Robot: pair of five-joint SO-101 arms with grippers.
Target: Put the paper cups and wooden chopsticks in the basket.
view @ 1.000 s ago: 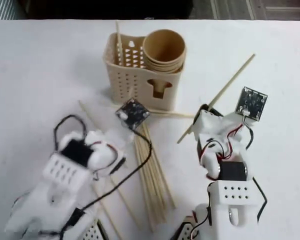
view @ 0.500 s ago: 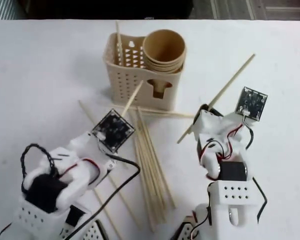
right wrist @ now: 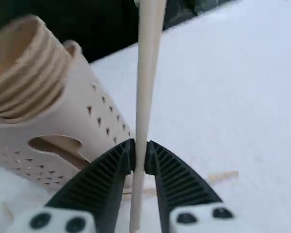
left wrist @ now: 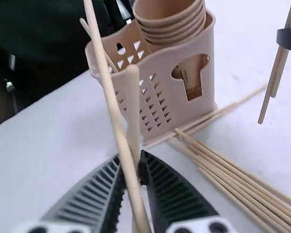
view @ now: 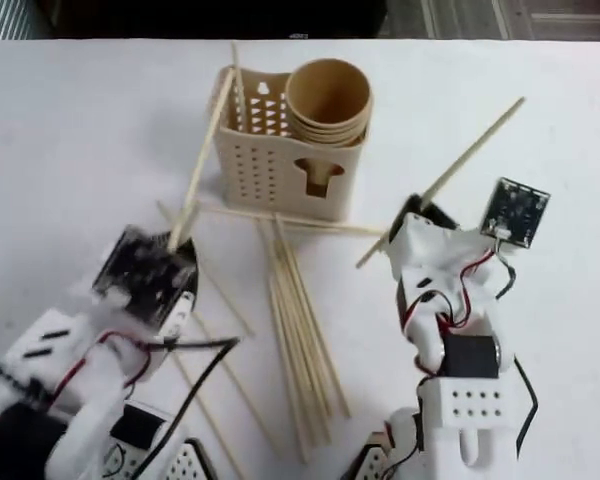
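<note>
A beige perforated basket (view: 280,170) (left wrist: 155,97) (right wrist: 87,121) stands at the table's far middle. Stacked paper cups (view: 328,95) (left wrist: 167,17) (right wrist: 24,63) fill its right side, and one chopstick (view: 238,85) leans in its left side. My left gripper (view: 172,245) (left wrist: 135,158), near left of the basket, is shut on a wooden chopstick (view: 202,150) (left wrist: 111,107) that slants up toward the basket's left rim. Right of the basket, my right gripper (view: 410,215) (right wrist: 139,145) is shut on another chopstick (view: 470,150) (right wrist: 148,58) that angles out to the far right.
Several loose chopsticks (view: 300,320) (left wrist: 233,179) lie fanned on the white table (view: 80,130) between the arms, in front of the basket. One lies crosswise along the basket's front base (view: 320,226). Both arms' cables and bodies take up the near edge.
The left arm swung left and back, and its chopstick now tilts up against the basket's left side. The right arm rose slightly with its chopstick.
</note>
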